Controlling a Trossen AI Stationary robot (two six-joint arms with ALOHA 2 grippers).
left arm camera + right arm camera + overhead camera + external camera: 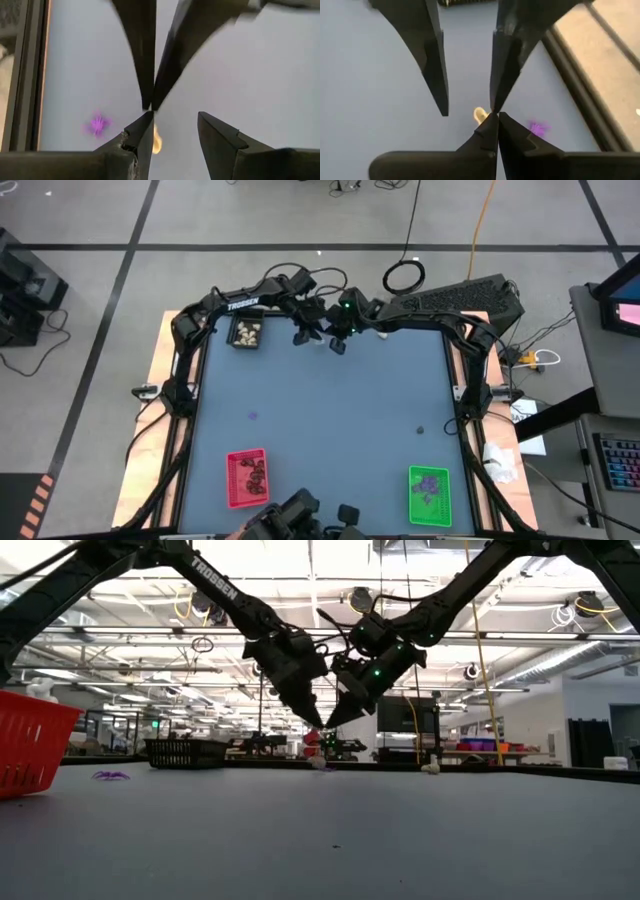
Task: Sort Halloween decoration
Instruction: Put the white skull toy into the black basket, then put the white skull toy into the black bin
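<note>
Most decorations already lay sorted in the black tray [245, 333], red tray [247, 477] and green tray [429, 494]. Beside the black tray, my left claw [303, 337] stood open, my right claw [338, 346] shut, seemingly empty. A purple bit [251, 417] and a black lump [420, 430] remained on the desk [330, 420] below it.

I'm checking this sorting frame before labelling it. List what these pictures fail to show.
- Black tray contents: high view, too small to count; low view shows only its side wall.
- Red tray and green tray: high view, pieces inside run together.
- Cream piece: right wrist view, partly hidden behind the shut right end effector; whether anything touches it is unclear.
- Purple piece: left wrist view, blurred; the left end effector stands open.
- Dark speck: high view, too small to identify.
</note>
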